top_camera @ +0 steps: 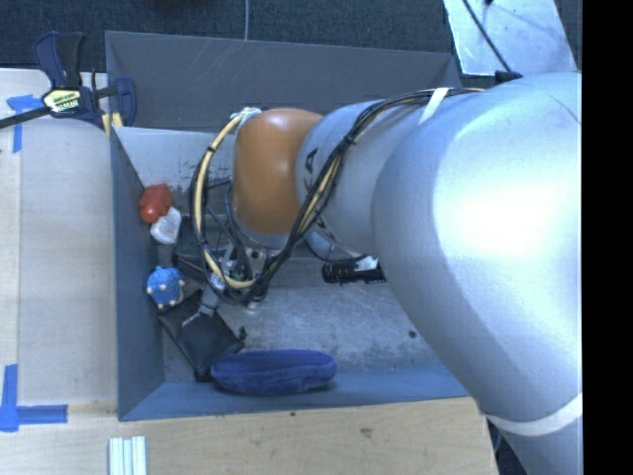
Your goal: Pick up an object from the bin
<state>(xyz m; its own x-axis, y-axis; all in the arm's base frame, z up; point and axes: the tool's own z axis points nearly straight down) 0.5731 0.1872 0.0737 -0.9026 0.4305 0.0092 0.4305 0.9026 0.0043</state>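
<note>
Pincer [235,277] low in the left-middle of the grey bin [297,72], tucked beneath the orange cover [272,171] and a tangle of yellow and black cables [210,181]. How wide it stands cannot be told, and nothing can be seen caught in it. The silver arm [475,226] comes in from the right and covers much of the bin's right half. Nearest things: a small blue knobbly toy [163,285] just to the pincer's left, close to the left wall, and a black flat pouch [205,342] just below it, lying at a slant toward the near-left corner. Whether the pincer touches either is unclear. A long dark-blue padded case [274,371] lies along the near wall, its left end against the black pouch. Further up the left wall sits a red lump [154,203], with a white-and-grey piece [167,228] right beneath it, the two touching or nearly so. A black marker-like stick [351,271] with a pale end lies level on the bin floor to the pincer's right, partly under the arm.
</note>
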